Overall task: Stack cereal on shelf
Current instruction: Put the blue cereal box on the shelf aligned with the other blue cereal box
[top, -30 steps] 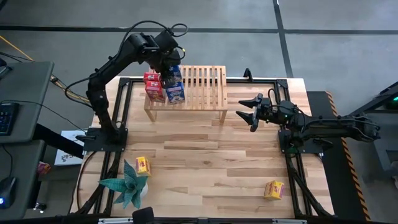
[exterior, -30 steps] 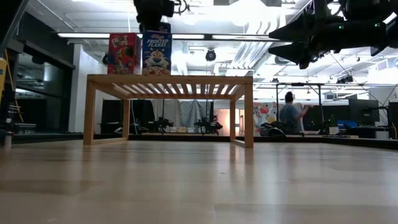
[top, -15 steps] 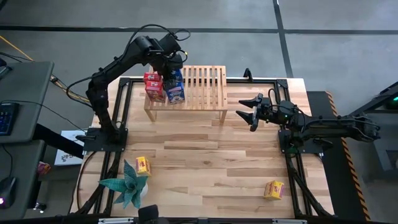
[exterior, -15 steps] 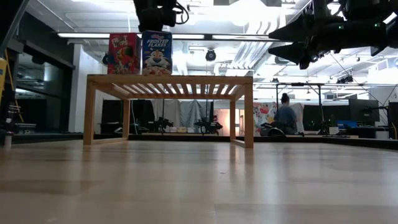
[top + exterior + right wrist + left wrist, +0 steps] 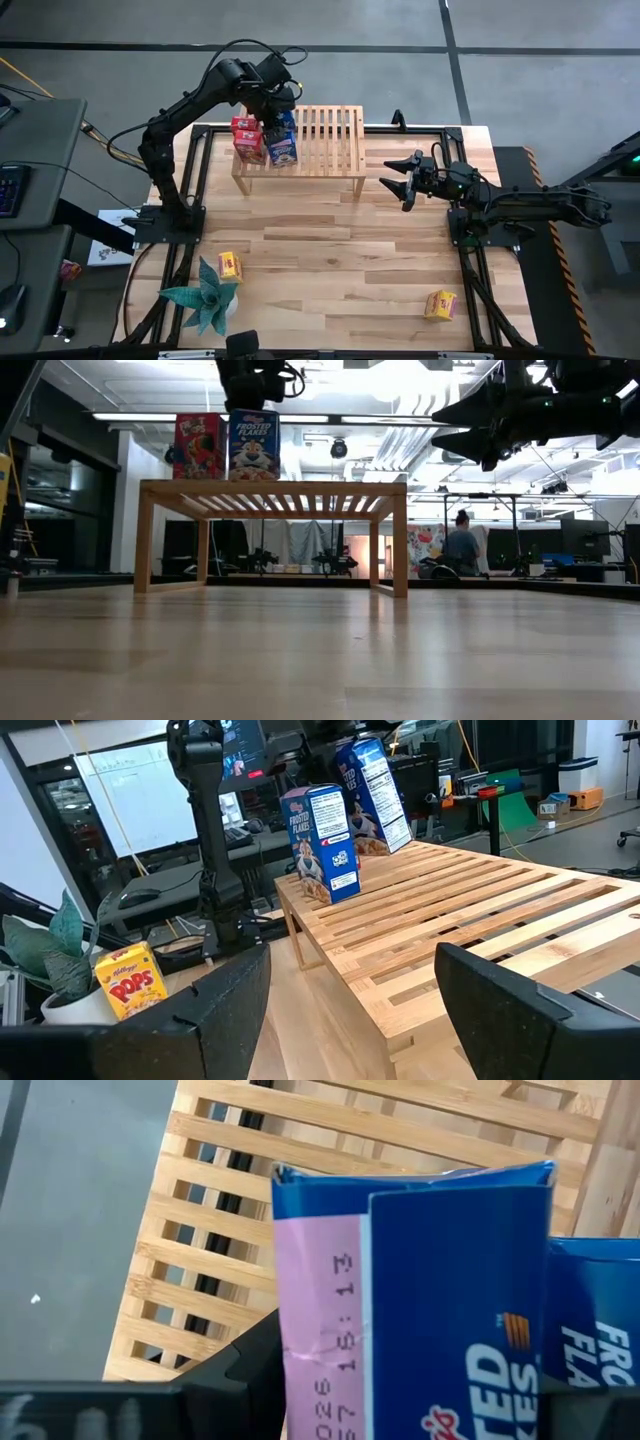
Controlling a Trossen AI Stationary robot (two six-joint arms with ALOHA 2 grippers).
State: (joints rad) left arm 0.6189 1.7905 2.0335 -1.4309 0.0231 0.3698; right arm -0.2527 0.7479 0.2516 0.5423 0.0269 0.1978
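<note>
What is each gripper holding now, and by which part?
The left gripper holds a blue cereal box by its top sides. The right gripper holds nothing.

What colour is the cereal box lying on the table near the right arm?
Yellow. The box lies alone on the table's near right corner, clearest in the high view.

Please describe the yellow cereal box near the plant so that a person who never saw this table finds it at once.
On the plank table, find the left corner farthest from the shelf, where a teal spiky plant stands. The yellow cereal box lies right beside that plant. The other yellow box lies alone near the opposite, right corner.
</note>
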